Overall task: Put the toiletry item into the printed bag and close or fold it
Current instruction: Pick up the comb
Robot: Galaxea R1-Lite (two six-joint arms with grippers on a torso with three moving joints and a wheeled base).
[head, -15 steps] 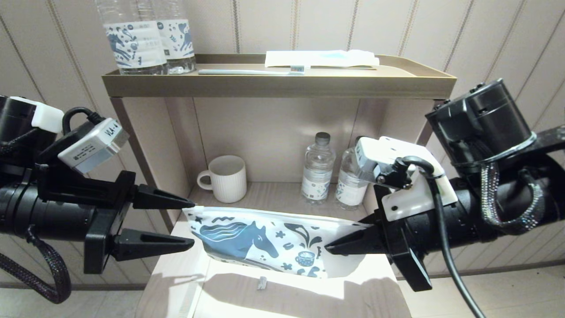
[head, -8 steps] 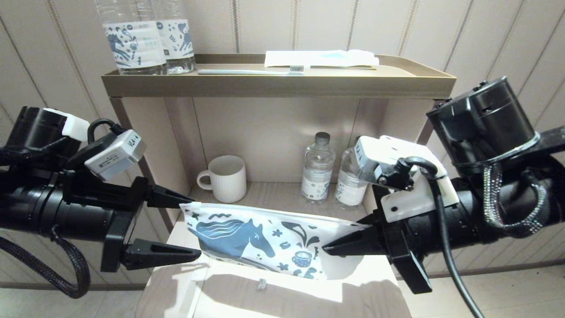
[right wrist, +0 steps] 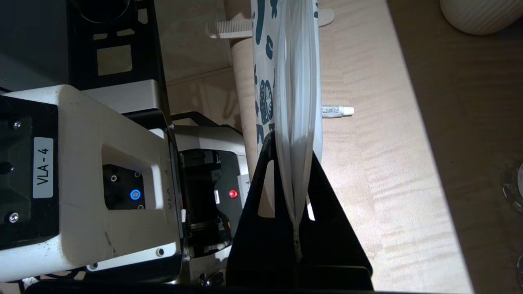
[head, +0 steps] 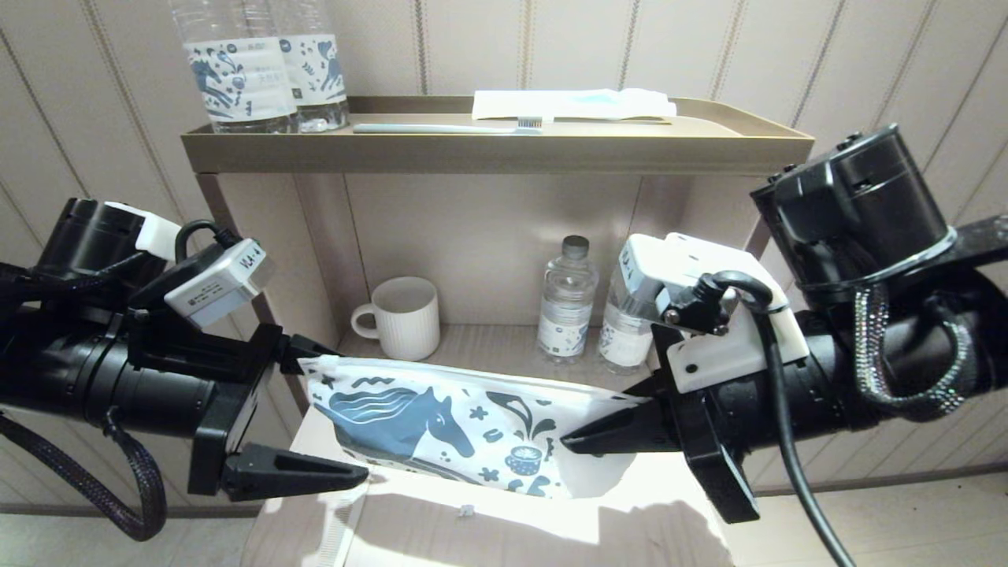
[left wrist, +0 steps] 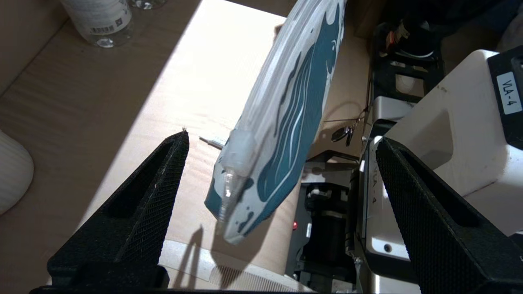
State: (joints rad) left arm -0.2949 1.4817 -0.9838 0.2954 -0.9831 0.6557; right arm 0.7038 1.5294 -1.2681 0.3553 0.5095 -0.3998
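Two tools work the printed bag (head: 441, 421): right tool (head: 575, 441) pinches its end, left tool (left wrist: 282, 163) gapes wide; my toothpaste tube (right wrist: 337, 110) remains under the bag, unpacked.

Printed bag (head: 441, 421): flat white zip pouch, blue horse plus small blue doodles. Held off the table, on edge, zip edge up, sloping slightly down toward its right end. Small white toiletry tube (right wrist: 337, 110) is seen lying flat on the table beneath it, outside the bag.
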